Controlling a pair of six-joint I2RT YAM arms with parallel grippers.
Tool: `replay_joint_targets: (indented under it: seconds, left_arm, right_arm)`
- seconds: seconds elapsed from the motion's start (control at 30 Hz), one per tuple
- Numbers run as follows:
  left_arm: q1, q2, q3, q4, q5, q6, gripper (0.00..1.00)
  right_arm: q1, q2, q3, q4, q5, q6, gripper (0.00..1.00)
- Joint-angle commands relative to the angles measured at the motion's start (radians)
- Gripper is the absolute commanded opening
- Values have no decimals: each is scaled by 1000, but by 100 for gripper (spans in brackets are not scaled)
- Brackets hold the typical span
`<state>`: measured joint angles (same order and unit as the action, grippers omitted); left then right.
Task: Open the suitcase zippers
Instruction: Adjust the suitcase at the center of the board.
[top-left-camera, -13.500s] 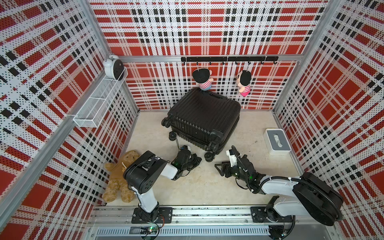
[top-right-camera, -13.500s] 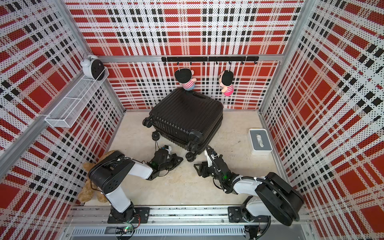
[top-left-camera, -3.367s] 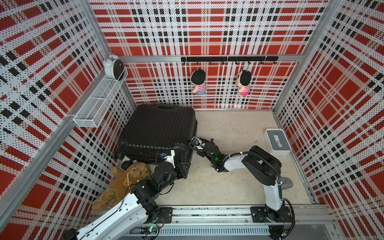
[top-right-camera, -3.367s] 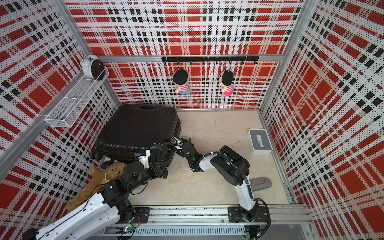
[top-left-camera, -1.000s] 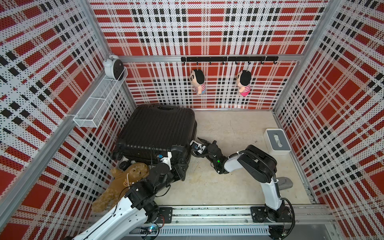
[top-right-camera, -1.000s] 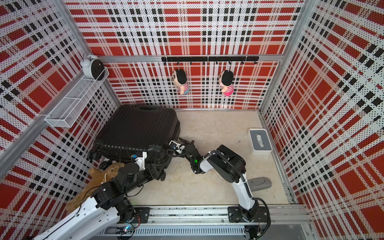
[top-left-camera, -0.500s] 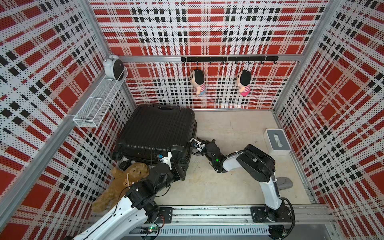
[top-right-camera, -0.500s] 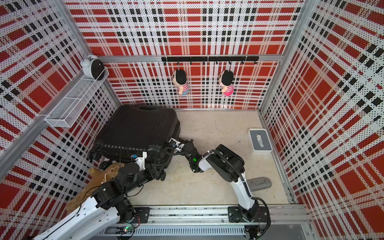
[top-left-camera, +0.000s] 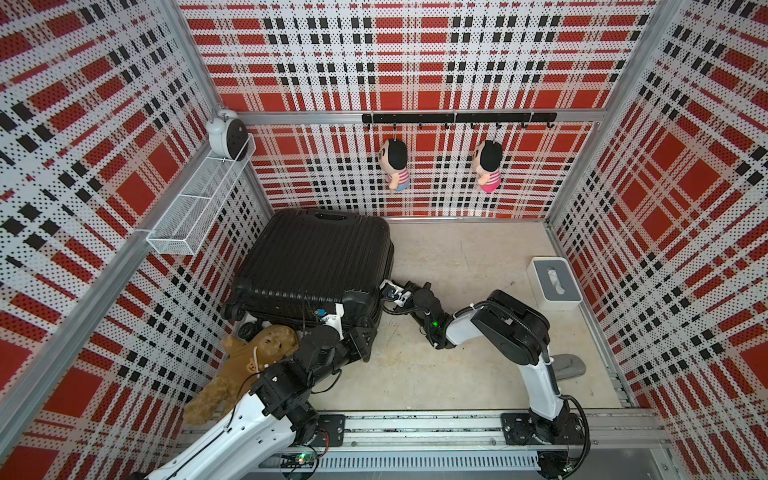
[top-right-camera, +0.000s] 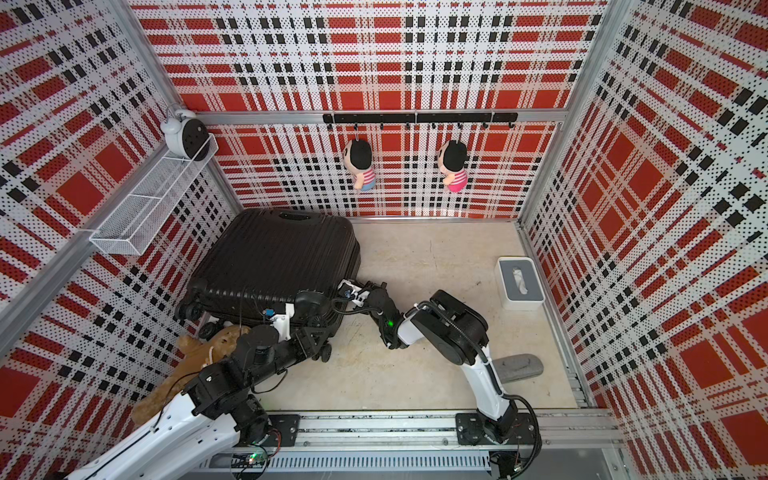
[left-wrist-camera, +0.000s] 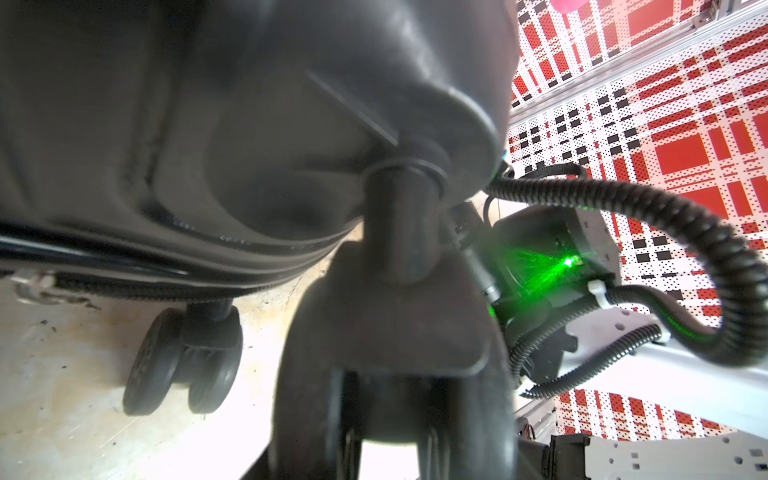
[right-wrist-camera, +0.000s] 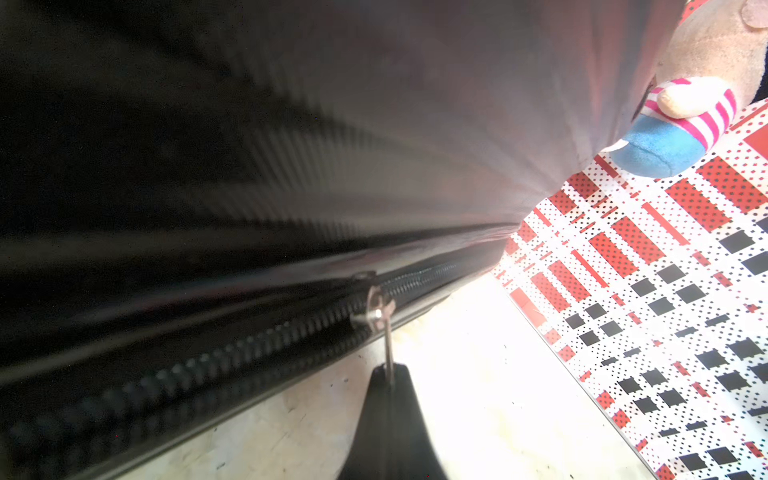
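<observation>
- Zippers (right-wrist-camera: 249, 345) ran as a black toothed track round the seam of the suitcase (top-left-camera: 311, 257), which lay flat on the floor (top-left-camera: 457, 249) in the far left corner, its wheeled end toward the robot.
- Right gripper (right-wrist-camera: 388, 380) was pinched fully shut on the metal zipper pull (right-wrist-camera: 388, 345), low on the side facing the open floor. The grasp looked made, the drag not yet begun.
- Left gripper (top-left-camera: 357, 336) sat at the near corner caster (left-wrist-camera: 395, 324), seemingly bracing. Its jaws stood partly open, one each side of the caster, though I could not tell whether they gripped it.
- Next move, as I judged it, was to draw the pull along the track, staying parallel to the seam so the thin tab would not slip out.
- Bare floor lay on the right as far as the tissue box (top-left-camera: 555, 286). The back wall (top-left-camera: 415, 199) stood close beyond the far edge, and the teddy bear (top-left-camera: 257, 353) crowded the near left corner.
</observation>
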<state>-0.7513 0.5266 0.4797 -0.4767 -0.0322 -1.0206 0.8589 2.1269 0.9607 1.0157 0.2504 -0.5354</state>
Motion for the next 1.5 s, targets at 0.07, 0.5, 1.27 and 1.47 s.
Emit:
replay_joint_targets:
  seconds: [0.07,0.5,1.27,1.47]
  left_arm:
    - [1,-4,29,42,48,4,0]
    - [-39,80,-31,111,98,9,0]
    - [89,342,3,175,73,177,0]
    - [341,224,-32,172,24,180,0]
  right_arm:
    - [-1,-89,-34,-44,-81,60,0]
    - [-209,-190,191,-639,-248,319,0]
    - [-267,-951,-386,-978,-108,575,0]
    - [-91,-993,-383,-1007,-109,639,0]
